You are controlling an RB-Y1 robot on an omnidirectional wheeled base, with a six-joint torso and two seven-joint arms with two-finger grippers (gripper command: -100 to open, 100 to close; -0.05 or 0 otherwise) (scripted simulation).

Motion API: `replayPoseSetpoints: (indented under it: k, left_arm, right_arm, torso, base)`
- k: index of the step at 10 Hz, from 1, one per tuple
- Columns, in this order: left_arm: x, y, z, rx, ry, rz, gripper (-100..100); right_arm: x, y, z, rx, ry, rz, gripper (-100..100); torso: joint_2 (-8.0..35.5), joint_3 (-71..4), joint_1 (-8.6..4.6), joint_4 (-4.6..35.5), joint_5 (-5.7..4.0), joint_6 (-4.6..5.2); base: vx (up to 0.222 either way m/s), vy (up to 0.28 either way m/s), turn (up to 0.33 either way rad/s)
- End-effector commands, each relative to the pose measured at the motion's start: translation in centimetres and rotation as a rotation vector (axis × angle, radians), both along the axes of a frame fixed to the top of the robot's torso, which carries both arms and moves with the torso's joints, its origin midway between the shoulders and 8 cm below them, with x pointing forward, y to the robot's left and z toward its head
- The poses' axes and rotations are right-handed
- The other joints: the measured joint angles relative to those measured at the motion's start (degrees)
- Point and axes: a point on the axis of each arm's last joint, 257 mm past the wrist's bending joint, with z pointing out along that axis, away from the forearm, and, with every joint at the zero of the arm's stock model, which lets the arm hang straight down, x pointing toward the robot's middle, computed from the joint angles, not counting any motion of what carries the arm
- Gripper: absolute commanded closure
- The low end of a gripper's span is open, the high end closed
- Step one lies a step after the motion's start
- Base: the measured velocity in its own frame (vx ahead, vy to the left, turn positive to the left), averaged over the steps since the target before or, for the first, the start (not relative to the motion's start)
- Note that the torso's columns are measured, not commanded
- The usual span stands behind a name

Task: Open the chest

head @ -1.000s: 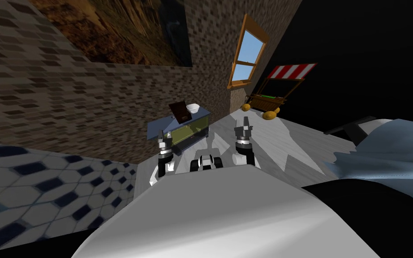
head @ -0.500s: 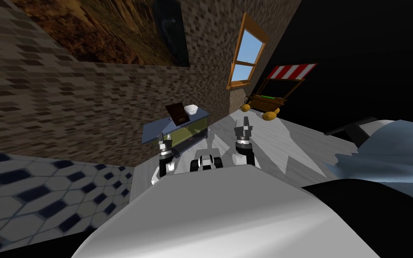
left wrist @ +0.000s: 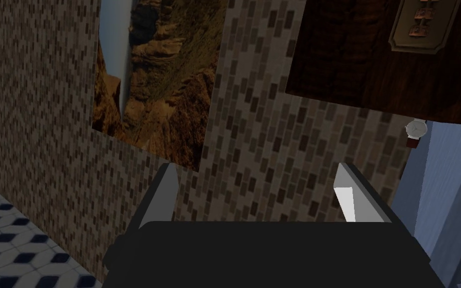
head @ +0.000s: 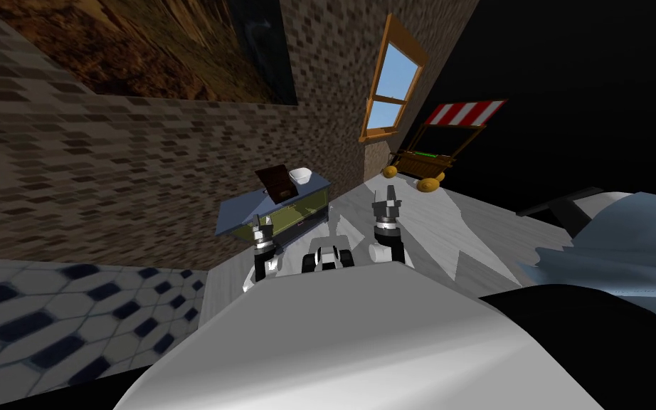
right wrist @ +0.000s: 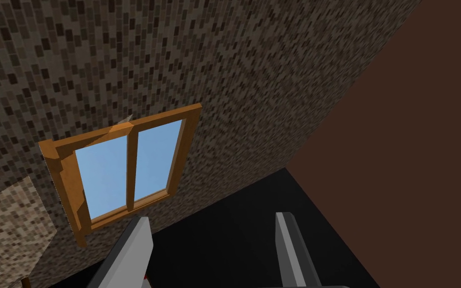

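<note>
On the blue table (head: 237, 212), the dark chest (head: 277, 182) sits toward the far end with a white bowl (head: 300, 174) just beside it and a small watch (left wrist: 416, 130) near it, so a wide reach would likely knock either off. Your left gripper (head: 259, 229) hovers at the table's near edge, fingers apart and empty. Your right gripper (head: 389, 196) is likewise spread and holds nothing.

Room of a house, seen from where I stand. Brick-patterned walls (head: 106, 156) carry a large landscape painting (head: 156, 50) and a wooden-framed window (head: 393, 82). A blue cabinet (head: 242, 211) against the wall bears a dark wooden chest (head: 277, 183) and a white bowl (head: 300, 175). A bed (head: 625, 235) with pale blue covers lies to my right, and a market stall (head: 440, 146) with a striped awning stands beyond.
</note>
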Motion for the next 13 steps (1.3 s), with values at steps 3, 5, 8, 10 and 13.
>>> replayPoseSetpoints:
  k: [3,5,8,10,13]
  left_arm:
    - [-0.2,1.8,-3.1,-0.045,0.034,0.037,-100]
    - [-0.3,2.5,-4.2,-0.065,0.044,0.054,-100]
    - [-0.7,4.0,-6.7,-0.102,0.068,0.090,-100]
    - [-1.1,4.7,-8.3,-0.121,0.090,0.111,-100]
    - [-1.4,5.4,-9.5,-0.139,0.105,0.131,-100]
  right_arm:
    - [0.0,0.0,0.0,0.000,0.000,0.000,0]
    - [0.0,0.0,0.0,0.000,0.000,0.000,0]
    - [0.0,0.0,0.0,0.000,0.000,0.000,0]
    - [0.0,0.0,0.0,0.000,0.000,0.000,0]
    - [0.0,0.0,0.0,0.000,0.000,0.000,0]
  torso:
    - [-0.1,0.0,0.04,0.0,0.02,0.01]
    - [-0.1,0.0,-0.01,0.0,0.00,0.01]
    - [0.0,0.0,0.10,0.0,0.03,0.00]
    - [-0.1,-0.1,-0.04,0.0,-0.01,0.01]
    - [0.0,0.0,0.06,0.0,0.03,0.01]
  base:
    - [0.086,-0.046,-0.007]
    - [0.091,-0.056,-0.009]
    - [0.096,-0.041,-0.009]
    - [0.116,-0.061,-0.011]
    - [0.060,-0.041,-0.004]
